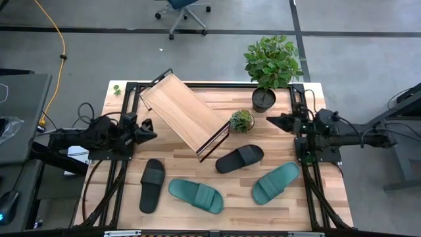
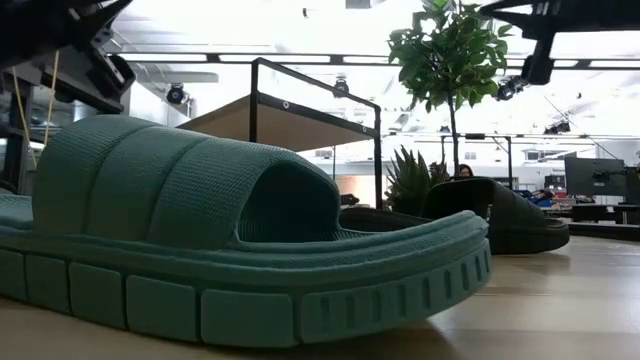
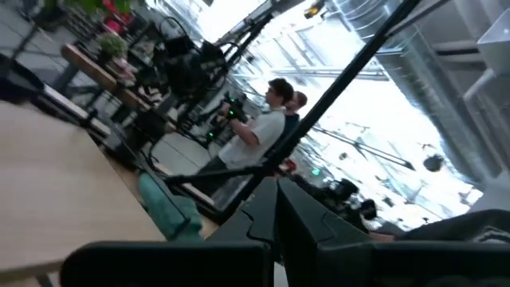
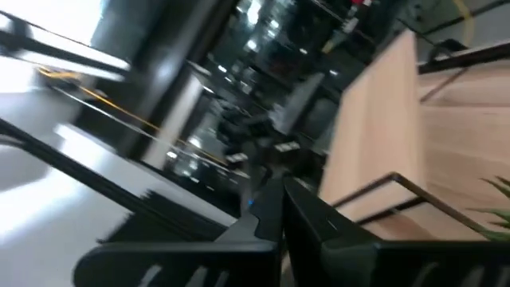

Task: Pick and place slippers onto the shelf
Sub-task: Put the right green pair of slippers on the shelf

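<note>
Nearest the low camera: one teal slipper (image 2: 240, 250), sole down on the counter (image 1: 230, 204). From the shelf (image 1: 181, 112), which stands slanted and bare: second teal slipper (image 1: 275, 182) and one black slipper (image 1: 239, 158) lie toward the right arm's side, the other black slipper (image 1: 152, 185) toward the left arm's. Left gripper (image 1: 150, 133) just beside the shelf's left end, fingers closed, holding nothing. Right gripper (image 1: 271, 120) past the small plant (image 1: 241, 120), fingers closed, holding nothing.

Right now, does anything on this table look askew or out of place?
The shelf sits diagonally across the table, not square to its edges. All four slippers lie scattered at different angles in front of it; none is on it.
</note>
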`<move>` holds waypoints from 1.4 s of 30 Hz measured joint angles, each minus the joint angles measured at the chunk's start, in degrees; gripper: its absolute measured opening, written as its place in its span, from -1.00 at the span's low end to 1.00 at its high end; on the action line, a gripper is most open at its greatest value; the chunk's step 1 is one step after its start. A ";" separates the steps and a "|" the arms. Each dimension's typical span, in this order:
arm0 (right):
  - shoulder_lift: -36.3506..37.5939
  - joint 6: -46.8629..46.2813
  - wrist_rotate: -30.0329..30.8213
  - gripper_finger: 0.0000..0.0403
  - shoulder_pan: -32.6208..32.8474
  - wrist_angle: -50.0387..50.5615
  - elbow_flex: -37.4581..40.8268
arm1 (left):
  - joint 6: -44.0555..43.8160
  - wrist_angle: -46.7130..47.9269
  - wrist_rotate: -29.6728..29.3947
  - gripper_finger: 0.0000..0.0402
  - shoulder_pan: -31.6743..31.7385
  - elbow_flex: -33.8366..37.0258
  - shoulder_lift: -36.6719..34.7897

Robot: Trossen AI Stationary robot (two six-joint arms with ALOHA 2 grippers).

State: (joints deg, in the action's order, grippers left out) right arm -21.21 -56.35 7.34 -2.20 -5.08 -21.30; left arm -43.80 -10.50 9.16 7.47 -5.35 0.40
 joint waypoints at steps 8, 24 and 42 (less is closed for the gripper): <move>-8.71 -6.59 -12.36 -1.00 2.54 0.67 -0.70 | 1.55 -0.07 -3.74 -1.00 -3.19 -2.86 4.46; -13.29 -7.11 0.81 -1.00 25.81 -2.76 -0.70 | 4.58 -0.05 -19.22 -1.00 -30.59 -14.54 28.22; -21.61 -26.68 18.68 -1.00 44.08 -3.21 -0.77 | -6.06 -0.01 -23.84 -1.00 -50.92 -18.79 47.30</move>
State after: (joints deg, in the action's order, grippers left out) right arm -42.82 -83.03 26.03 41.89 -8.29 -22.07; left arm -49.86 -10.51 -14.68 -43.45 -24.14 47.71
